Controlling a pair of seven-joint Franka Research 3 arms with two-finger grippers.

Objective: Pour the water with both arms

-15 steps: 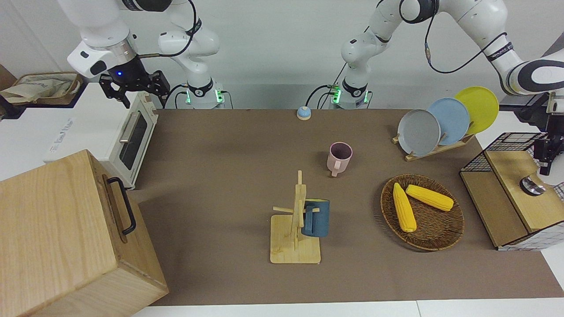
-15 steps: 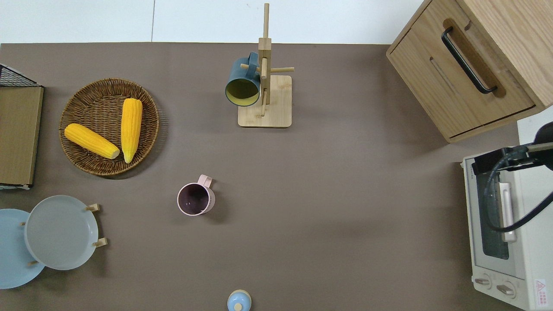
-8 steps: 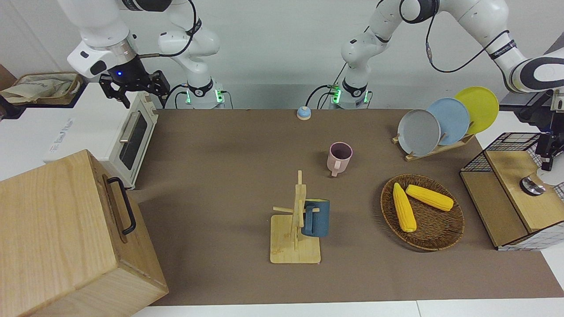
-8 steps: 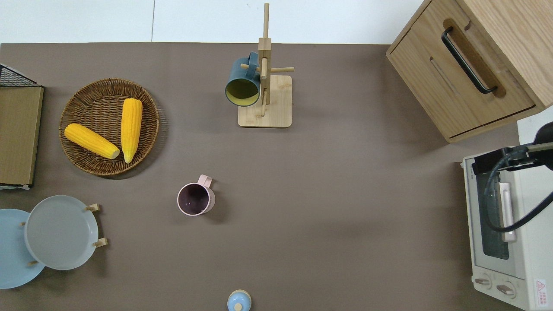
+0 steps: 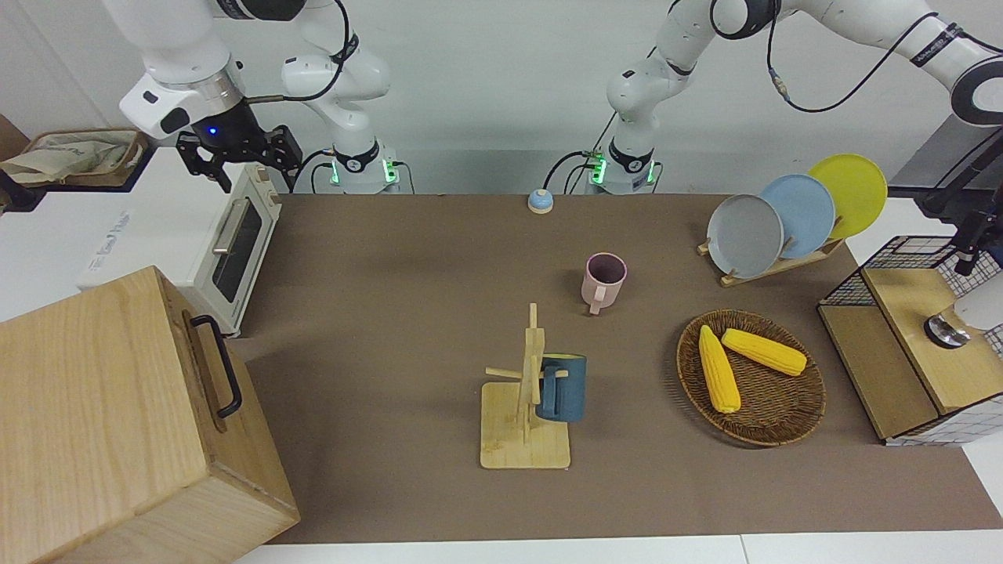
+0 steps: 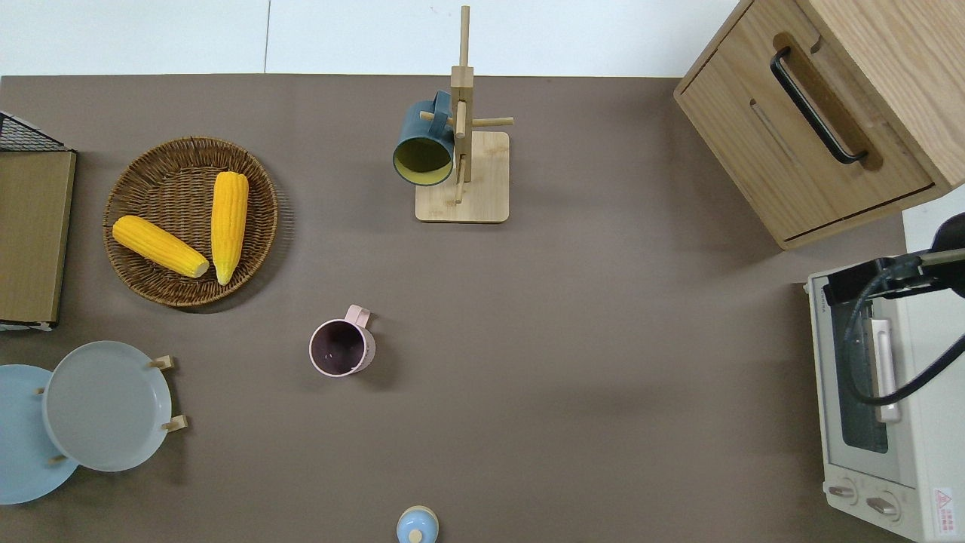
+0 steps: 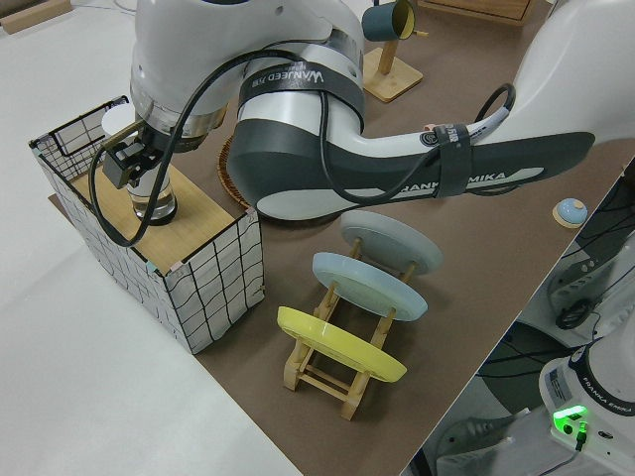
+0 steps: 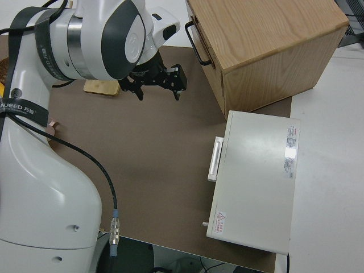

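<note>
A tall white container with a clear lower part stands on the wooden top inside a wire-grid box point(image 5: 901, 266) at the left arm's end of the table. My left gripper point(image 5: 966, 258) hangs just above the container's top, as the left side view point(image 7: 134, 171) shows over the container point(image 7: 156, 201). I cannot tell how its fingers stand. A pink mug point(image 5: 604, 280) stands upright and empty near the table's middle point(image 6: 341, 348). A dark blue mug point(image 5: 563, 388) hangs on a wooden mug rack point(image 6: 461, 177). My right arm is parked, its gripper point(image 5: 233, 157) open.
A wicker basket point(image 5: 772, 427) with two corn cobs lies beside the wire box. A rack of three plates point(image 5: 783, 211) stands nearer to the robots. A toaster oven point(image 5: 235, 243) and a wooden cabinet point(image 5: 117, 407) stand at the right arm's end. A small blue bell point(image 5: 540, 201) sits by the arm bases.
My left arm has swung upward and outward, and its gripper shows higher above the container in the front view. The right arm and the table's objects have not moved.
</note>
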